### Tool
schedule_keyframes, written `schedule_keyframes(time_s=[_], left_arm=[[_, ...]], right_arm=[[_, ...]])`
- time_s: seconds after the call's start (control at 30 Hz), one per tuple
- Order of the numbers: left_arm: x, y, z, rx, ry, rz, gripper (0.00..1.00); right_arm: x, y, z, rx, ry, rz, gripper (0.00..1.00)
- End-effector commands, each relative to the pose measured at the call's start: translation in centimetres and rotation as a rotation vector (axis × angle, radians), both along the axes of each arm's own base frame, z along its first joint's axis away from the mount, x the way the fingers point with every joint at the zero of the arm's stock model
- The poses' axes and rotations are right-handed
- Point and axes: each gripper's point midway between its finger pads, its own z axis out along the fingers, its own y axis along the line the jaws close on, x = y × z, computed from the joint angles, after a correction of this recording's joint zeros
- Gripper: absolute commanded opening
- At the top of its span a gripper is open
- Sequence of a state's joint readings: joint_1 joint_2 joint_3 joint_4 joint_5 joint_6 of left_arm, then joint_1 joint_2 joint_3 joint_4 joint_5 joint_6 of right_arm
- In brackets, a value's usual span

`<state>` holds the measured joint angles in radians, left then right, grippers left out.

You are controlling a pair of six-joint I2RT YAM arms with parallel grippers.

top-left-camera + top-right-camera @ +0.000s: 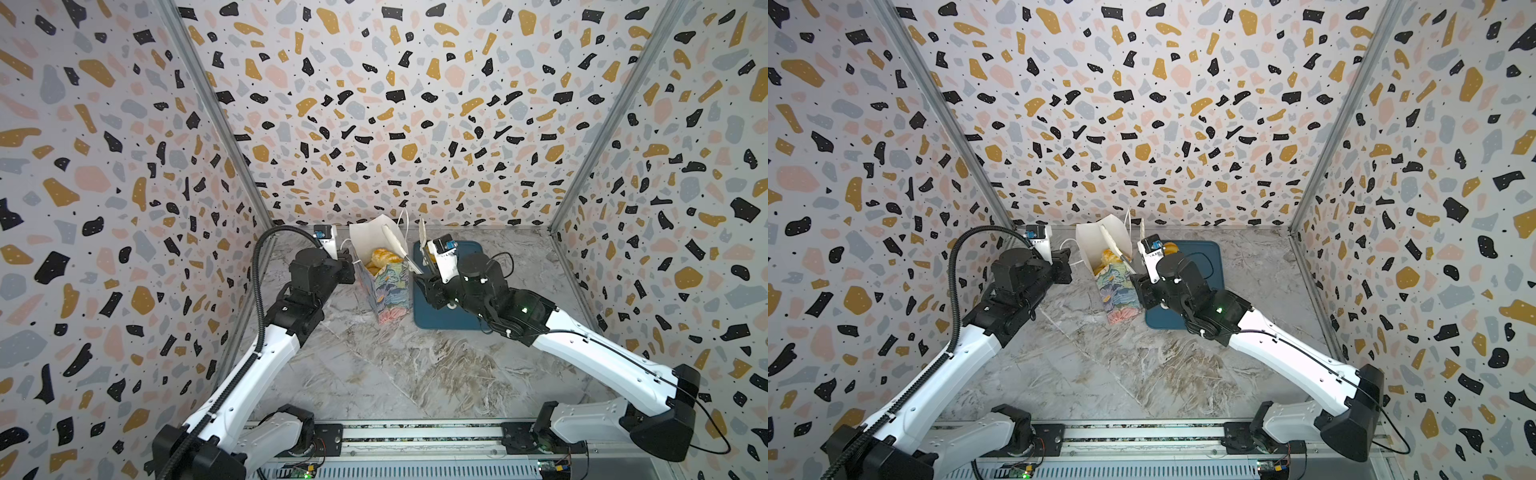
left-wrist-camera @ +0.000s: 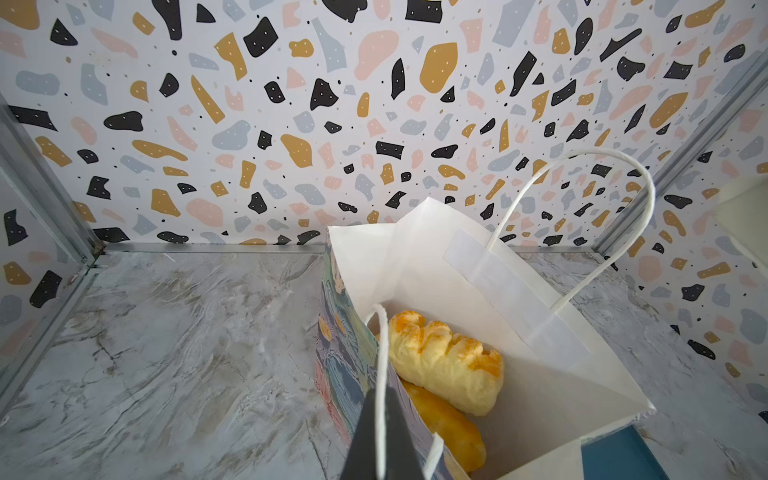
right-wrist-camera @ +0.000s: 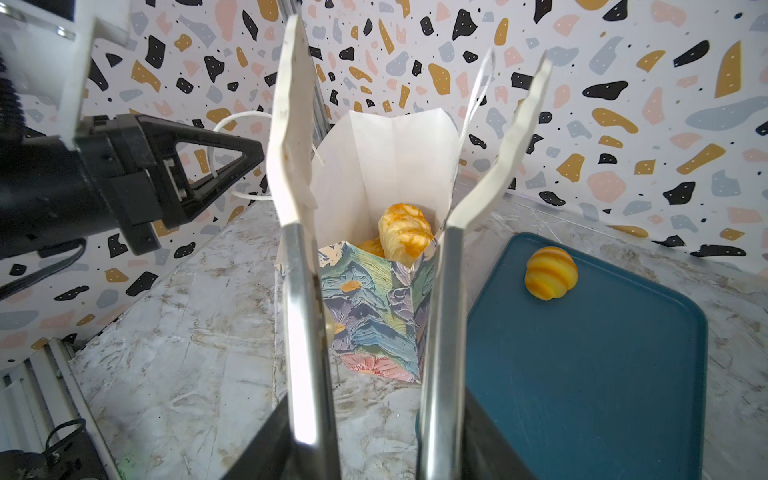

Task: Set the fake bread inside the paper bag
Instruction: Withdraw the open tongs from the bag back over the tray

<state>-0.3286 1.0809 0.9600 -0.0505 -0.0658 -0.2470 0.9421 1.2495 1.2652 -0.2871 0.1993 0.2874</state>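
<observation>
**Paper bag (image 1: 384, 291) at counter's (image 1: 395, 374) back edge**

Just beside it: dark-blue tray (image 3: 582, 374) bearing a ridged roll (image 3: 550, 272). Inside bag: fake bread (image 1: 382, 257). Pinching bag's handle with left gripper (image 2: 380, 436) jaws closed; right gripper (image 3: 417, 45) jaws partly apart, empty, by tray-side rim.

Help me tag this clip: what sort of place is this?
Probably a robot test booth, not a home: terrazzo-print wall panels enclose a marble-look tabletop, with two arms on a metal rail.
</observation>
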Motion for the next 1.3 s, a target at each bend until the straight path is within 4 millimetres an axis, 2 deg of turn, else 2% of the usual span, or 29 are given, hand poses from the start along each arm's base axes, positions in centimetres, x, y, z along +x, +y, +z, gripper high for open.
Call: schedule_keyframes(time_s=[0.0,0.3,0.53,0.93,1.27], left_arm=[[-0.3,0.1,1.1,-0.011,-0.041,0.001,0.0],[-0.2,-0.1,0.9,-0.011,-0.037,-0.007,0.0],[-0.1,-0.2,0.7,-0.011,-0.03,-0.01,0.0],[-0.1,-0.2,0.6,-0.009,-0.028,-0.011,0.0],[-0.1,-0.2,0.7,-0.009,-0.03,-0.009,0.0]], right_arm=[[-0.4,-1.5,3.8,0.12,-0.085,-0.042,0.54],[-0.5,-4.3,2.6,0.098,-0.089,-0.116,0.55],[0.5,-5.9,1.1,0.083,-0.077,-0.167,0.55],[3.8,-9.2,-4.4,0.018,0.009,-0.258,0.56],[6.5,-10.4,-9.4,-0.063,0.09,-0.304,0.55]])
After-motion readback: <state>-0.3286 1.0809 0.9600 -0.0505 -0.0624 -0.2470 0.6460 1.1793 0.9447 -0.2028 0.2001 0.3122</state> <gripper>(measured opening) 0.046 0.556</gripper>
